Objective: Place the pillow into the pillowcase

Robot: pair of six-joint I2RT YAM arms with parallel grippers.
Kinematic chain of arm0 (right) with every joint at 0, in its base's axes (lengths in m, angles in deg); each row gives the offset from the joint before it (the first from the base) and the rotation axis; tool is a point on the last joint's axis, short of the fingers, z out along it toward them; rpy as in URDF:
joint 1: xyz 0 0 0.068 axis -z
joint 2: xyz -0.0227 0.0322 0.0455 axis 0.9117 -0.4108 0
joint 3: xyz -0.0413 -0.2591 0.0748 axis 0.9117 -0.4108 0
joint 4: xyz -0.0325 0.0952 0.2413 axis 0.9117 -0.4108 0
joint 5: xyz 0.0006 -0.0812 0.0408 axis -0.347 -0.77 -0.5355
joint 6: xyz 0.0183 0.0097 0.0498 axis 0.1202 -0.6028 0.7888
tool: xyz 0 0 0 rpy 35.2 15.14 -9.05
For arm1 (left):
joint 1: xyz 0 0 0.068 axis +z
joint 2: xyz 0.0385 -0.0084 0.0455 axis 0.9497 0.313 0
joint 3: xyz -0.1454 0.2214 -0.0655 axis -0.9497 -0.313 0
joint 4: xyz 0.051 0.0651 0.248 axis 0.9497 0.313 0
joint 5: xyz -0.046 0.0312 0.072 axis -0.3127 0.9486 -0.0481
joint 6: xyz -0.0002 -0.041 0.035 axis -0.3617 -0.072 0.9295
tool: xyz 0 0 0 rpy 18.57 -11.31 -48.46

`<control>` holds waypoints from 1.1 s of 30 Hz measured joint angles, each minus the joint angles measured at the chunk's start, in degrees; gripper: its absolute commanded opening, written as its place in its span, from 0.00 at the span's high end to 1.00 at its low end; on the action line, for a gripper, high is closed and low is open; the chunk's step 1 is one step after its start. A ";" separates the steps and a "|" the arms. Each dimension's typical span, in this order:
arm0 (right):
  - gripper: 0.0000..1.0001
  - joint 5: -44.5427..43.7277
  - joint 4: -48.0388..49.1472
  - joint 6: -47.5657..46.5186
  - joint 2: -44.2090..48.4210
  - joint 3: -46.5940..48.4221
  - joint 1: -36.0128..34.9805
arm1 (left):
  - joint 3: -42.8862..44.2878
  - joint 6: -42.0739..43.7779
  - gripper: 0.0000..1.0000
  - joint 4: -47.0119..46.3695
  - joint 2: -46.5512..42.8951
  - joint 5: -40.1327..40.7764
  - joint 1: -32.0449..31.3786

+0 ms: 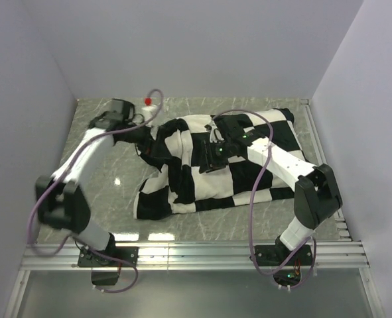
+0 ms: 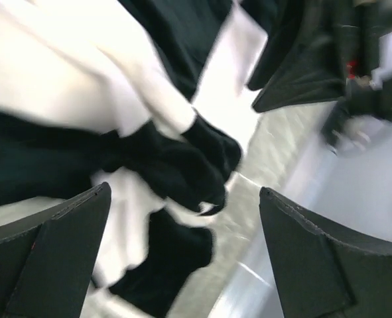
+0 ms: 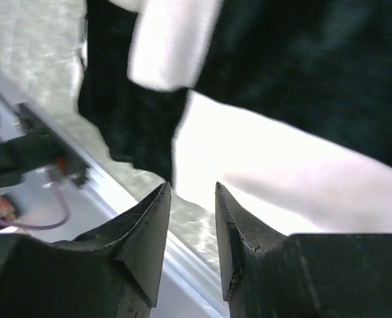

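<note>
**A:** Start with the biggest. How many benches?

**B:** One bench (image 1: 109, 172), grey marble, with a metal rail along its near edge.

**A:** And on it?

**B:** One pillowcase (image 1: 205, 182), in black and white checks. It lies rumpled across the middle and right of the bench. One end reaches toward the far right corner, and the other comes close to the near edge, left of the middle.

**A:** The pillow?

**B:** I can't see it on its own. The pillowcase looks plump at its far right end, but I can't tell what fills it.

**A:** Arms?

**B:** Two. The left arm (image 1: 83, 159) comes up the left side and bends in toward the far left part of the pillowcase. The right arm (image 1: 282, 161) crosses over the pillowcase from the right.

**A:** Hands, then.

**B:** Two. The left hand (image 1: 148, 144) is at the pillowcase's far left edge. Its fingers (image 2: 63, 252) are spread wide with nothing between them, and bunched cloth lies below. The right hand (image 1: 212, 156) is over the middle of the pillowcase. Its fingers (image 3: 142, 238) stand a narrow gap apart, also with nothing pinched.

**A:** Anything smaller?

**B:** One small white thing (image 1: 149, 106) with a red top. It is part of the left hand.
</note>
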 measured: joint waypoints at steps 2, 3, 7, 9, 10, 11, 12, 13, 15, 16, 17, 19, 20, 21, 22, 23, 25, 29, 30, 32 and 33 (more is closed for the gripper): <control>0.60 -1.70 -0.96 -1.68 1.25 -0.07 0.33 | -2.58 -0.44 0.01 -3.10 -8.17 2.75 2.56; 0.57 -2.25 -1.20 -2.34 1.68 0.02 0.42 | -4.33 -1.62 0.01 -5.81 -12.26 4.17 4.04; 0.50 -2.14 -2.32 -3.15 1.36 3.41 0.37 | -12.17 -10.56 0.01 -16.50 -24.00 9.29 9.77; 0.46 -1.90 -2.47 -3.17 -0.11 7.45 0.09 | -13.03 -13.84 0.15 -19.04 -24.90 10.97 11.96; 0.46 -1.86 -2.43 -3.02 -1.05 9.55 -0.11 | -12.81 -14.51 0.18 -20.17 -24.20 11.10 12.59; 0.46 -1.68 -2.01 -2.86 -2.34 11.82 -0.35 | -12.33 -14.91 0.20 -20.46 -23.15 11.15 12.76; 0.45 -1.68 -1.60 -2.80 -3.63 13.55 -0.61 | -12.04 -15.56 0.20 -20.81 -21.79 11.28 12.76; 0.45 -1.77 -1.22 -2.69 -5.29 15.67 -0.92 | -12.02 -16.13 0.20 -21.09 -20.44 11.72 12.74; 0.45 -2.36 -0.68 -2.27 -9.42 19.76 -1.49 | -12.44 -16.98 0.17 -21.03 -18.18 13.07 12.41; 0.45 -2.91 -0.70 -2.14 -11.72 21.84 -1.66 | -13.31 -17.33 0.17 -21.20 -17.35 13.92 12.20; 0.46 -3.61 -0.76 -1.92 -14.21 23.85 -1.79 | -14.23 -17.53 0.16 -21.20 -16.98 14.71 11.91; 0.46 -5.31 -1.25 -1.64 -18.71 26.97 -2.03 | -16.63 -17.68 0.16 -21.51 -16.55 16.39 10.64; 0.47 -6.43 -1.68 -1.55 -20.70 28.39 -2.14 | -17.77 -17.79 0.18 -21.46 -16.35 17.00 9.68; 0.49 -7.37 -1.81 -1.42 -22.86 29.57 -2.16 | -18.67 -17.86 0.18 -21.55 -15.91 17.77 8.59; 0.52 -8.33 -2.32 -1.36 -24.68 30.69 -2.16 | -19.34 -17.92 0.19 -21.84 -15.30 18.29 7.39; 0.60 -9.18 -2.73 -1.25 -26.16 31.36 -2.16 | -19.82 -18.10 0.19 -22.21 -14.64 18.73 6.08; 0.96 -10.27 -3.43 -1.53 -27.85 31.76 -2.19 | -20.22 -18.38 0.21 -23.39 -12.98 19.54 3.56; 1.00 -11.13 -4.74 -1.77 -28.15 31.78 -2.08 | -20.20 -20.00 0.31 -27.08 -8.50 19.93 -1.18; 1.00 -10.93 -4.70 -1.92 -27.61 31.61 -1.97 | -20.20 -20.72 0.34 -28.06 -7.17 19.76 -1.95; 1.00 -9.79 -4.55 -2.25 -25.79 30.49 -1.51 | -20.17 -22.05 0.46 -29.92 -4.72 19.61 -2.80; 1.00 -8.79 -4.63 -2.34 -24.06 29.27 -1.01 | -20.09 -23.23 0.49 -30.75 -2.91 19.43 -3.08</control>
